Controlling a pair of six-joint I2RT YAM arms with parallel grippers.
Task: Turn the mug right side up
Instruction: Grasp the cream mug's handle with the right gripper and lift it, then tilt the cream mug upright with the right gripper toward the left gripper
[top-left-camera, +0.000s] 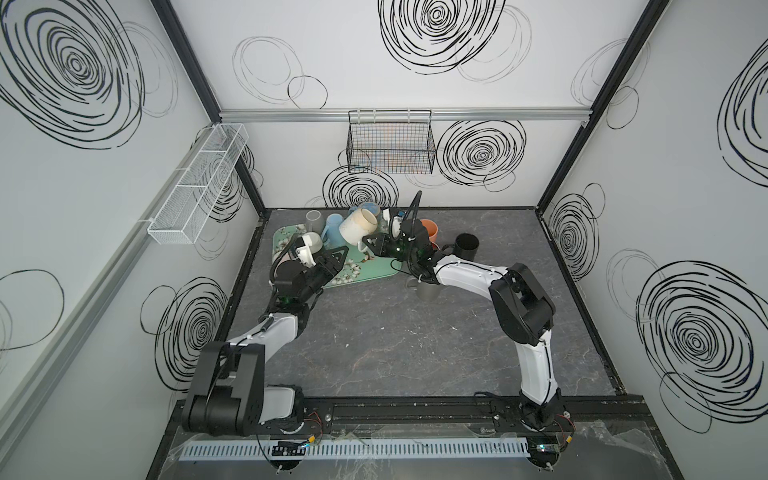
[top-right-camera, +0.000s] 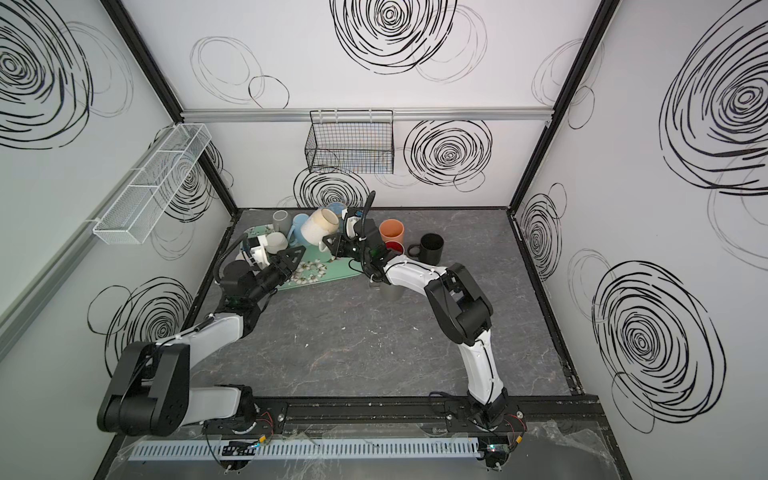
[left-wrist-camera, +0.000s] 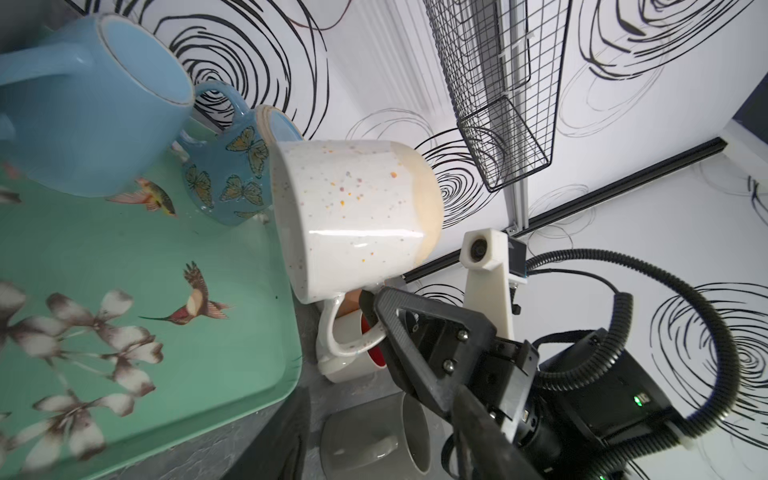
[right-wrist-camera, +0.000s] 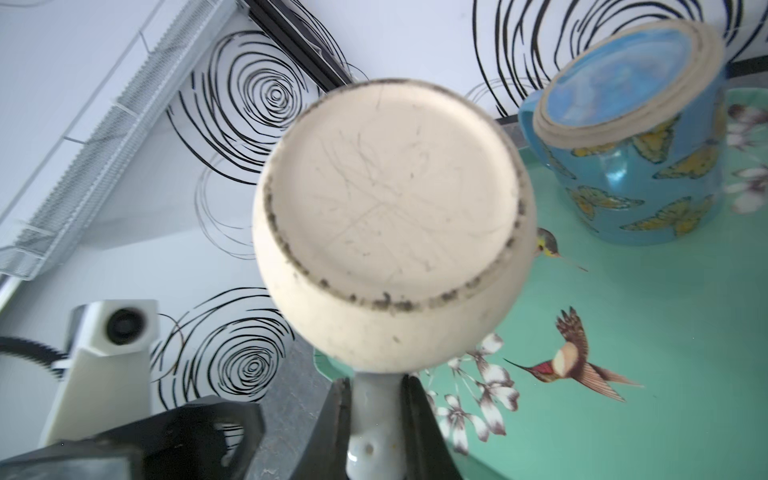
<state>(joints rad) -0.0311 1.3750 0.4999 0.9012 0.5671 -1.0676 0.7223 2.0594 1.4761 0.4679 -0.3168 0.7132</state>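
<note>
Clamped on the handle (left-wrist-camera: 332, 337), the right gripper (right-wrist-camera: 376, 409) holds a cream speckled mug (top-left-camera: 357, 227) aloft over the back of the floral green tray (top-left-camera: 370, 268), tipped sideways with its scuffed tan base angled upward. Rolling the wrist until the mouth faces up, clear of the butterfly mug (left-wrist-camera: 226, 183) just beside it, looks safest. The left gripper (top-left-camera: 334, 258) nearby stands part open.

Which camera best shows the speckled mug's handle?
The left wrist view: the handle shows as a whole loop, with the right gripper pinching it. The right wrist view shows only a stub between the jaws; in both top views it is tiny.
</note>
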